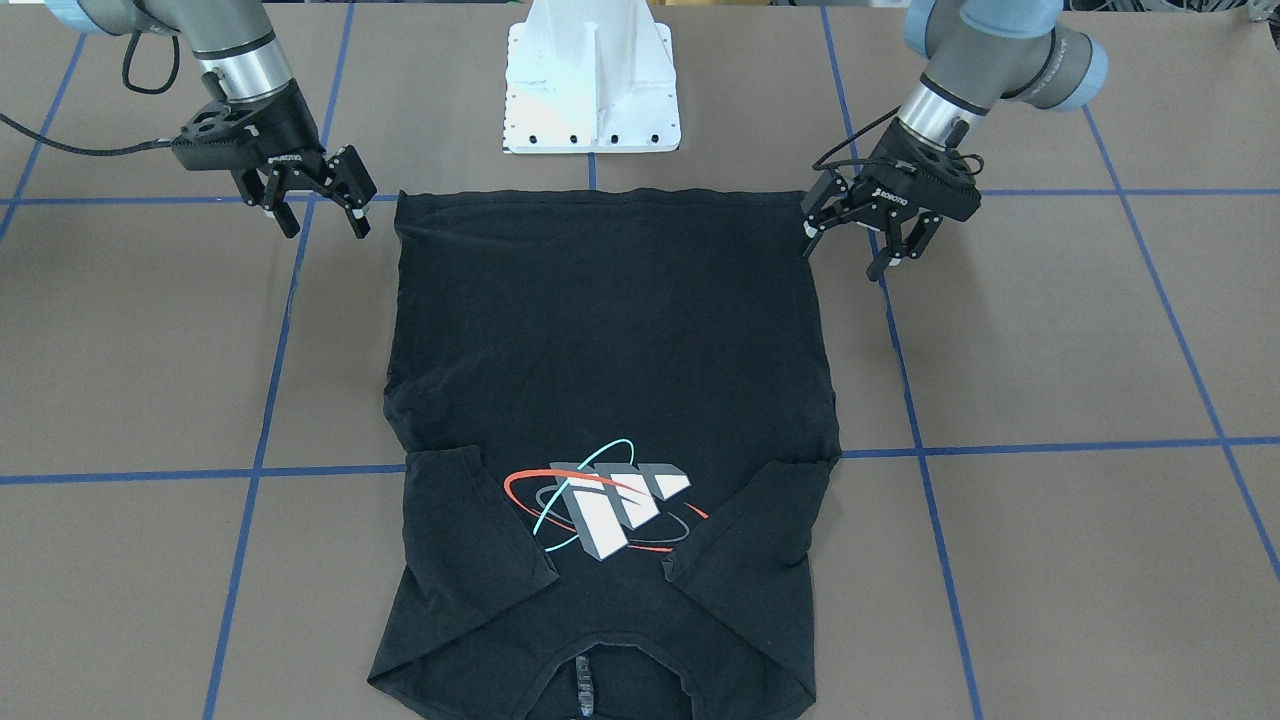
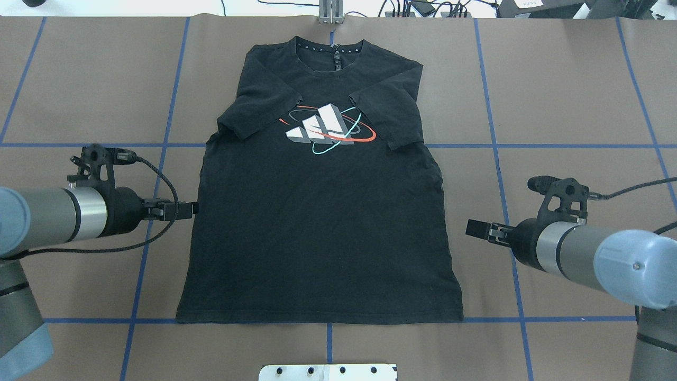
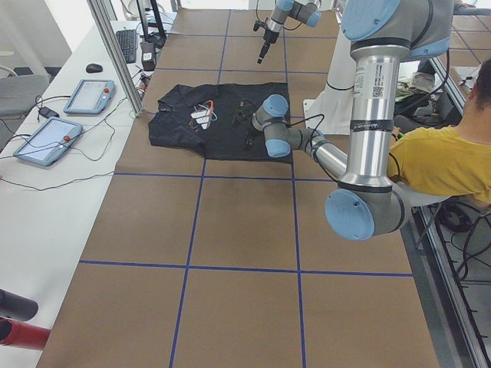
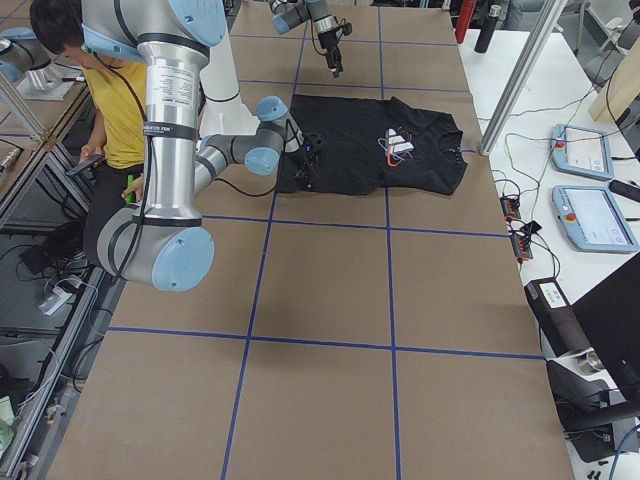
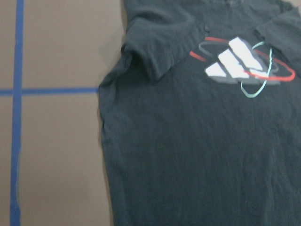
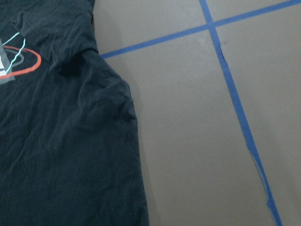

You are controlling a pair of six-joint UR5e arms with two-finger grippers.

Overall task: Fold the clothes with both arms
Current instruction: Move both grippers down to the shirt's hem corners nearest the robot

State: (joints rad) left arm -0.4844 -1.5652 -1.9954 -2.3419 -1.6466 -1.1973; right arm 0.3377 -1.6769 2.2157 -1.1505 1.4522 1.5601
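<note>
The black T-shirt (image 2: 322, 211) lies flat on the brown table, collar away from the robot, hem near the pedestal. Both short sleeves are folded inward beside the white graphic (image 2: 322, 127) with red and teal ellipses. My left gripper (image 1: 845, 255) is open and empty, hovering at the shirt's left side edge; the overhead view also shows it (image 2: 182, 210). My right gripper (image 1: 325, 228) is open and empty, just off the right side edge; the overhead view also shows it (image 2: 476, 228). The wrist views show only the shirt's side edges (image 5: 106, 141) (image 6: 134, 122), no fingers.
The white bolted pedestal (image 1: 592, 90) stands just behind the hem. Blue tape lines (image 2: 497, 159) grid the brown table. A person in yellow (image 3: 445, 161) sits by the robot. Tablets (image 3: 46, 138) and a metal post (image 3: 123, 61) stand beyond the collar end.
</note>
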